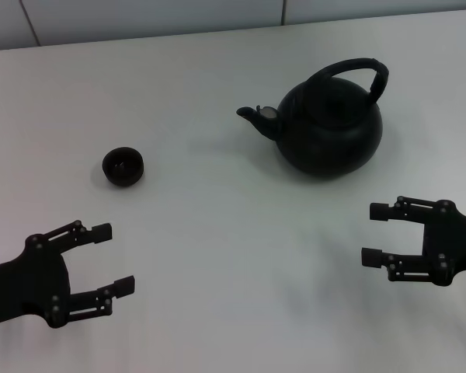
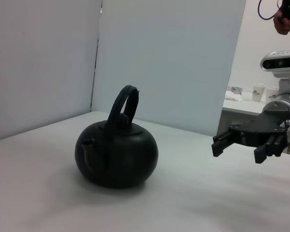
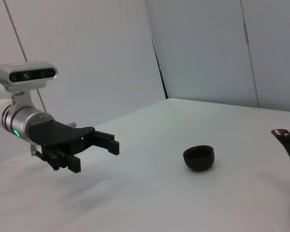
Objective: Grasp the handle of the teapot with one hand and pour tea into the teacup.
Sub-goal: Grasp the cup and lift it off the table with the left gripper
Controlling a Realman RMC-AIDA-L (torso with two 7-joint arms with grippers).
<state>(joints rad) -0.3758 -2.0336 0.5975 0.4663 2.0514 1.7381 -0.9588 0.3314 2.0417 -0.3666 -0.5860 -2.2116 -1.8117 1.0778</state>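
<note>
You have the teapot (image 1: 330, 128) sitting upright on the white tabletop (image 1: 217, 233), toward the far right, spout aimed to the robot's left. Its handle (image 1: 356, 74) arches over the lidded top, nothing gripping it. The teacup (image 1: 123, 165) stands well apart from the teapot, off to the left and slightly nearer the robot, upright, open side up.

Your left hand (image 1: 113, 259) hangs low at the near left, fingers spread apart, holding nothing; the teacup lies beyond it, not touching. Your right hand (image 1: 375, 233) sits at the near right, fingers also spread and holding nothing, with the teapot beyond it and slightly to its left.

Between each hand and its nearest object you see only bare tabletop. Behind the tabletop, pale wall panels (image 2: 164, 63) close off the back. From the left wrist view, a side counter with cups (image 2: 258, 92) shows past the panel edge, well away.
</note>
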